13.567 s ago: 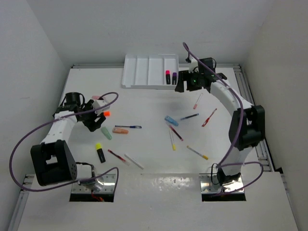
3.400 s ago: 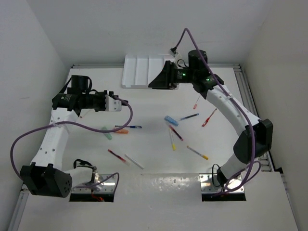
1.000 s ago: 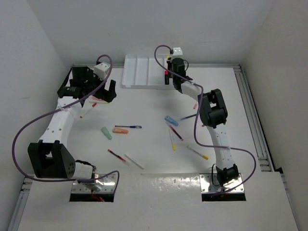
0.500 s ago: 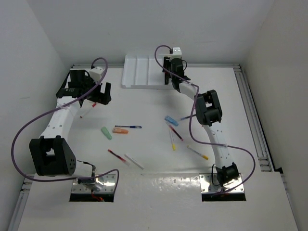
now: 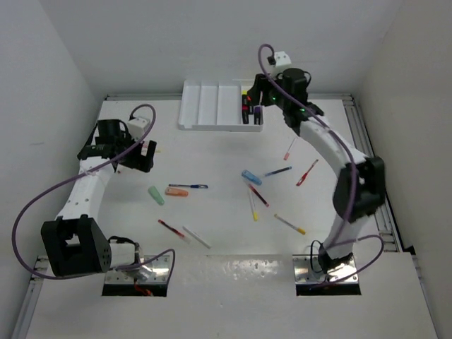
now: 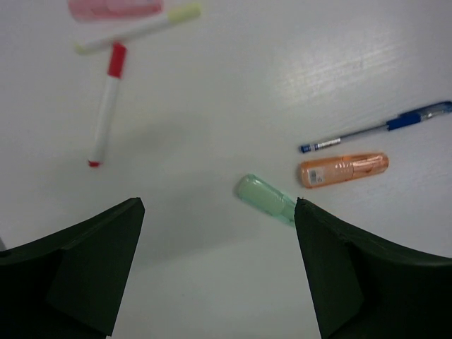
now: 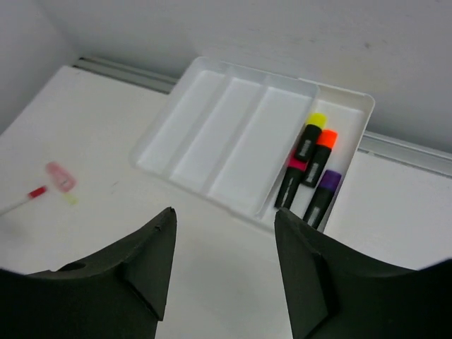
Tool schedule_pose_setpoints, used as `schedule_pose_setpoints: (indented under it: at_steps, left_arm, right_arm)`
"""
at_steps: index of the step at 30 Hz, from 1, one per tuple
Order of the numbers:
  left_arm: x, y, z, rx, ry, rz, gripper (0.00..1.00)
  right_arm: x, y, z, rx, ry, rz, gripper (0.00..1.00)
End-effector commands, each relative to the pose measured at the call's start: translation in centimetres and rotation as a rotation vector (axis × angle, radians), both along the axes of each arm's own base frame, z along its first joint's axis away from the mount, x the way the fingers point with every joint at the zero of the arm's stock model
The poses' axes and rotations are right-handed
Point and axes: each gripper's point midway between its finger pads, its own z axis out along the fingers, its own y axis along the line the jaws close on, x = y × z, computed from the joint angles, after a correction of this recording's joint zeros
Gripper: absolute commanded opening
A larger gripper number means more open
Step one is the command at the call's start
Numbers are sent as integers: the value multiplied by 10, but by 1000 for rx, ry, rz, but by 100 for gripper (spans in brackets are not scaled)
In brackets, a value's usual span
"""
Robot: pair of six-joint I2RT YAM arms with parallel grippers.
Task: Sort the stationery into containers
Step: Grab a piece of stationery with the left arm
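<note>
The white four-compartment tray [image 5: 212, 106] stands at the back; its right compartment holds yellow [image 7: 309, 138], orange [image 7: 319, 154], pink [image 7: 291, 180] and purple [image 7: 321, 198] highlighters. My right gripper [image 5: 260, 95] is open and empty, raised beside the tray's right end [image 7: 225, 212]. My left gripper [image 5: 145, 157] is open and empty above the table at the left [image 6: 219, 206]. Below it lie a green highlighter [image 6: 267, 200], an orange highlighter [image 6: 343, 169], a blue pen [image 6: 381, 127] and a red-white pen [image 6: 106, 106].
Loose in mid-table: a blue highlighter [image 5: 251, 176], red pens [image 5: 258, 194], a yellow pencil [image 5: 253, 207], a white-yellow pen [image 5: 291, 224], a red pen [image 5: 306, 171] and a blue pen [image 5: 278, 171]. A red pen [image 5: 171, 228] and a white pen [image 5: 196, 236] lie near the front.
My right arm has drawn back to the right from over the tray, uncovering the right compartment. My left gripper has moved from the back left toward the near side.
</note>
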Motion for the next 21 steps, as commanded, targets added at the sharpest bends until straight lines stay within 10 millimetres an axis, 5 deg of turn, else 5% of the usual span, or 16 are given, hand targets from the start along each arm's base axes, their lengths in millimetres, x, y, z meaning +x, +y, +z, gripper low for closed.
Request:
schedule_pose_setpoints:
  at_steps: [1,3,4,6,7,17,21]
  left_arm:
    - [-17,4,-26,-24,84,114,94]
    - [-24,0,-42,-54,128,206,92]
    - [-26,0,-45,-53,134,242,92]
    - [-27,0,-50,-54,131,264,92]
    - [-25,0,-49,-52,121,258,91]
    - [-34,-43,-60,-107,177,-90,85]
    - [-33,-39,-73,-94,221,-2,73]
  right_arm:
    - [-85,-7,-18,12,213,124,57]
    - [-128,-18,-57,10,355,155,56]
    - [-142,-24,-47,20,345,159,56]
    - [-170,-36,-75,15,433,147,56]
    - [-179,-39,-69,25,420,150,55]
    - [-236,-73,-109,35,564,112,51]
    - [-250,-79,-119,44,626,111,48]
